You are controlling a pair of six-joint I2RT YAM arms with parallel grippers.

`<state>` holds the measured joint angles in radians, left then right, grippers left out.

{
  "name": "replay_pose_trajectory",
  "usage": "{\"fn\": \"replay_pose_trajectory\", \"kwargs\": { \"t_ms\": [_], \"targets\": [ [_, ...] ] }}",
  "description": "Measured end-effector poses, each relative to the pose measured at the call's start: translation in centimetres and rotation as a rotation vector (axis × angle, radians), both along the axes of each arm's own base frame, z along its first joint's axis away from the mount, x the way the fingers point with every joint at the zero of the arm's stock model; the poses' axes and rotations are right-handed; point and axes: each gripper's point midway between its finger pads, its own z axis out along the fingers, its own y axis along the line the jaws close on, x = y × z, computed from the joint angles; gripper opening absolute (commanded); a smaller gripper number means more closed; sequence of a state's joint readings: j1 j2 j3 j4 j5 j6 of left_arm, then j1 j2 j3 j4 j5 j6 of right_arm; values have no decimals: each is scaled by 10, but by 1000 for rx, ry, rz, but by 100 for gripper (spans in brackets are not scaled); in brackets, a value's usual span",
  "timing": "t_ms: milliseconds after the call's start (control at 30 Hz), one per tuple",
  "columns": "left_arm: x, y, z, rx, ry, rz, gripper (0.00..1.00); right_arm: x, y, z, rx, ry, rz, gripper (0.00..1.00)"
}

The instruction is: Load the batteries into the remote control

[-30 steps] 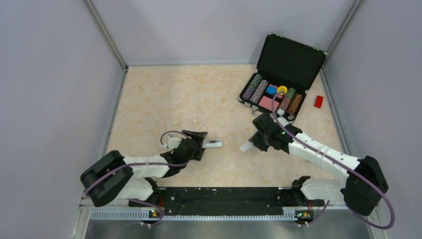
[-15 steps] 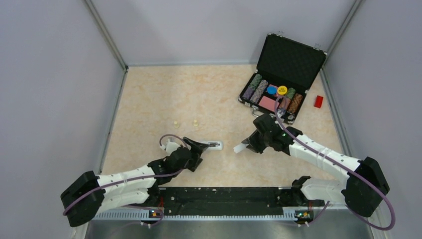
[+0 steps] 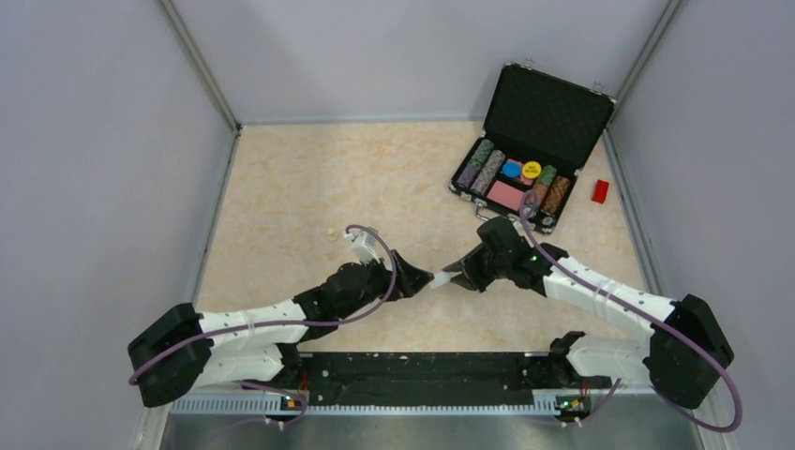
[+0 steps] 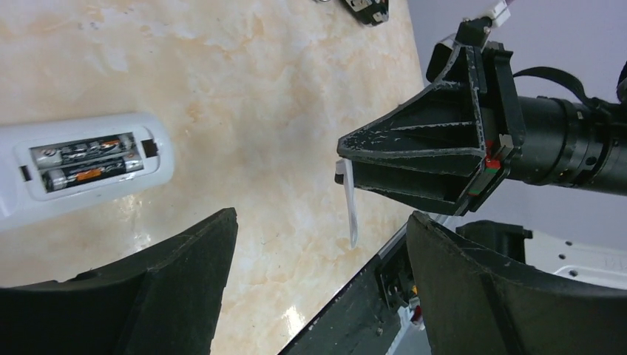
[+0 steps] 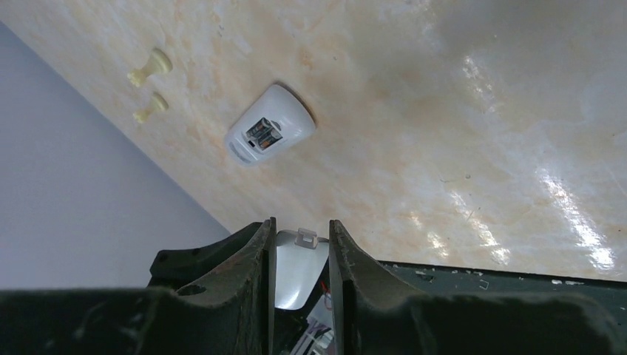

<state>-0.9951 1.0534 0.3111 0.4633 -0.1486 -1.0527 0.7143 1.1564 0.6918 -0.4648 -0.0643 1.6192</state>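
The white remote control (image 4: pixel 74 166) lies back-up by the table's (image 3: pixel 309 169) near edge, both batteries (image 4: pixel 85 163) in its bay. Our left gripper (image 4: pixel 322 244) gapes empty; our right gripper (image 5: pixel 301 225) pinches the loose cover (image 5: pixel 299 270). The far-right-corner case (image 3: pixel 548 112) holds chips (image 3: pixel 483 161).

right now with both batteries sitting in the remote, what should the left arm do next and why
Probably ease the open left gripper forward until it straddles the thin white plastic cover, which the right gripper holds out toward it. Both dark cylindrical batteries already sit in the open compartment of the slim white remote control lying on the table, so only the cover seems left.
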Motion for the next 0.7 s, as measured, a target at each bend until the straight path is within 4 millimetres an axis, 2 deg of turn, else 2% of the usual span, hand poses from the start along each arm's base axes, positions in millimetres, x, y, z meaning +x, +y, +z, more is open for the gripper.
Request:
{"fn": "replay_pose_trajectory", "kwargs": {
  "t_ms": [100, 233, 333, 567, 700],
  "targets": [
    [-2, -12, -2, 26, -19, -54, 81, -2, 4, 0, 32, 15, -3, 5],
    [-7, -25, -3, 28, -25, -110, 66, -4, 8, 0, 67, 36, -8, 4],
    [-9, -28, -4, 27, -21, -122, 57, -4, 11, 1, 85, 42, -13, 4],
    [-6, -36, 3, 9, -22, -128, 27, -6, 12, -1, 101, 55, -20, 4],
    [-8, -39, -3, 13, -1, -139, 20, -7, 12, -2, 104, 63, -24, 5]
  ]
}}
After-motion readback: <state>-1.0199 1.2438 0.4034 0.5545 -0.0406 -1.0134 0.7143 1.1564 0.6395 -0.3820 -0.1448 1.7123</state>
